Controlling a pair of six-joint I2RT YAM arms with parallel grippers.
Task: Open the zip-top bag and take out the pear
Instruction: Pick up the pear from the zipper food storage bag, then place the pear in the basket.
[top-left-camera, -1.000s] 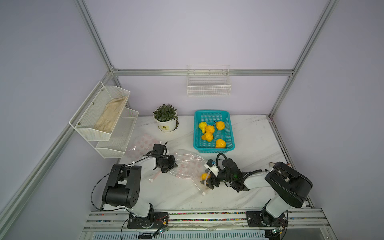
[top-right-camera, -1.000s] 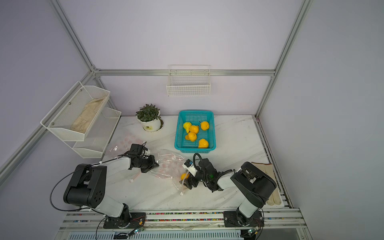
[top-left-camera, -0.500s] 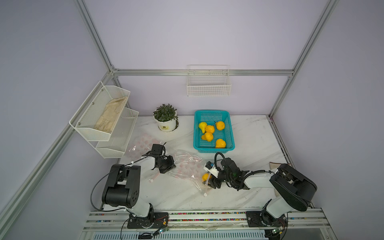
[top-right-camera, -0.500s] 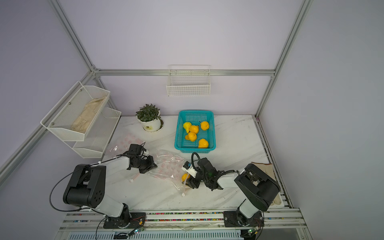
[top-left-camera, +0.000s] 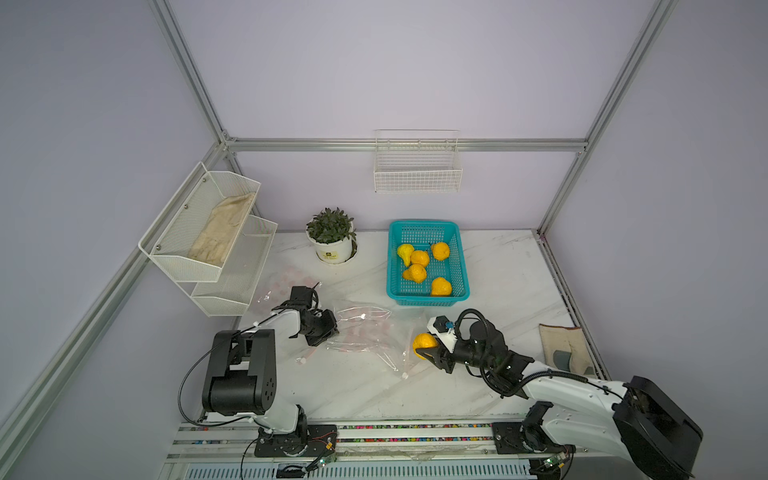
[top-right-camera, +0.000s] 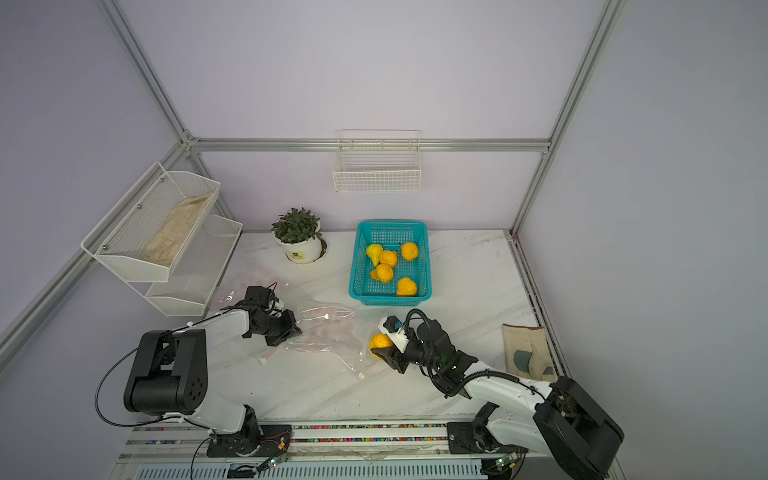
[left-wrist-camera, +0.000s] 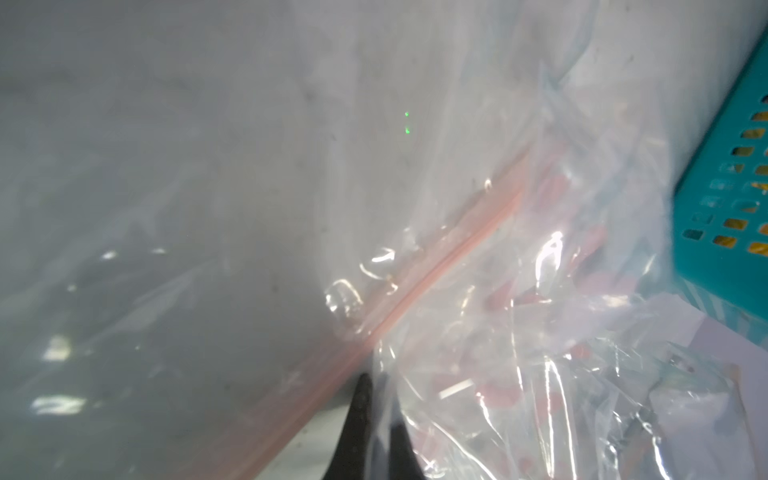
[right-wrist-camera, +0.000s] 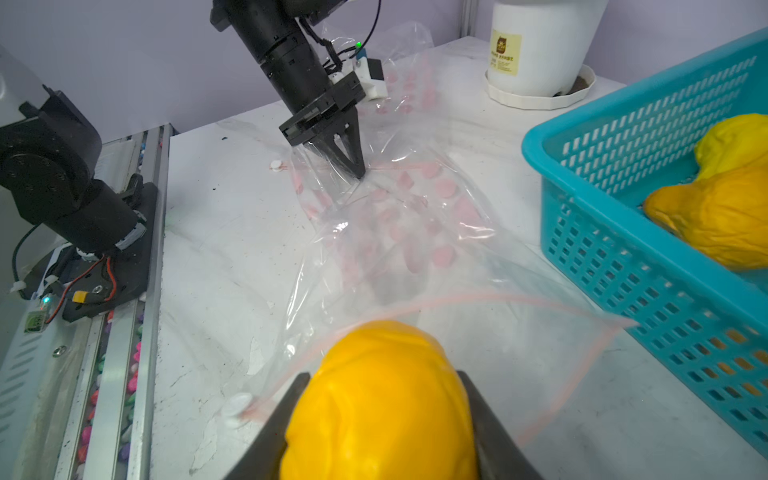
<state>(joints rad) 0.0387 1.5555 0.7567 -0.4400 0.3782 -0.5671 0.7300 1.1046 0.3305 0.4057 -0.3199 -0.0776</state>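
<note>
Centre-left in a top view, the left gripper (top-left-camera: 330, 331) pinches the zip-top bag (top-left-camera: 365, 332) with its jaws closed. Centre-right, the right gripper (top-left-camera: 427, 348) clamps the pear (top-left-camera: 423, 341) at the bag's open mouth, near the teal basket (top-left-camera: 428, 297). Clear film blurs the left wrist view.

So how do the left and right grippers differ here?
The left gripper is shut on a bag; the right gripper is shut on a pear. The left's jaws meet on thin plastic; the right's stand apart around the fruit. Both are black and low over the table.
</note>
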